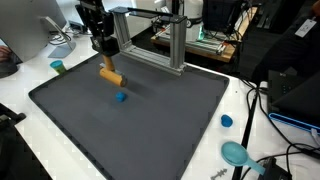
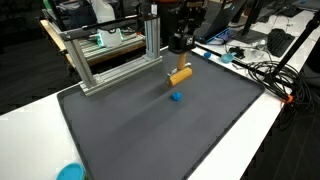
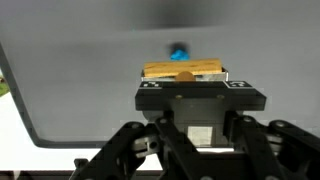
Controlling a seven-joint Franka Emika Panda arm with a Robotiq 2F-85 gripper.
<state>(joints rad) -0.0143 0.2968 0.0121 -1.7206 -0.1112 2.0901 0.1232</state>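
In an exterior view the hand (image 1: 106, 60) is clamped on a tan wooden tool with a handle (image 1: 111, 76), holding it up in the air (tilted, not level) over the dark mat (image 1: 150, 130). A little blue piece (image 1: 120, 97) sits on the mat just below.

In an exterior view it's the same grip, with the tool (image 2: 180, 74) above the blue piece (image 2: 176, 96) and a metal frame (image 2: 110, 55) behind.

Wrist view: the tool (image 3: 183, 72) is pinched between the fingers, with the blue piece (image 3: 180, 50) just beyond it.

The wooden tool (image 1: 111, 75) hangs in the gripper above the mat (image 1: 150, 125), with the small piece (image 1: 120, 97) on the mat near it. The frame (image 1: 176, 45) stands at the mat's rear edge, behind both
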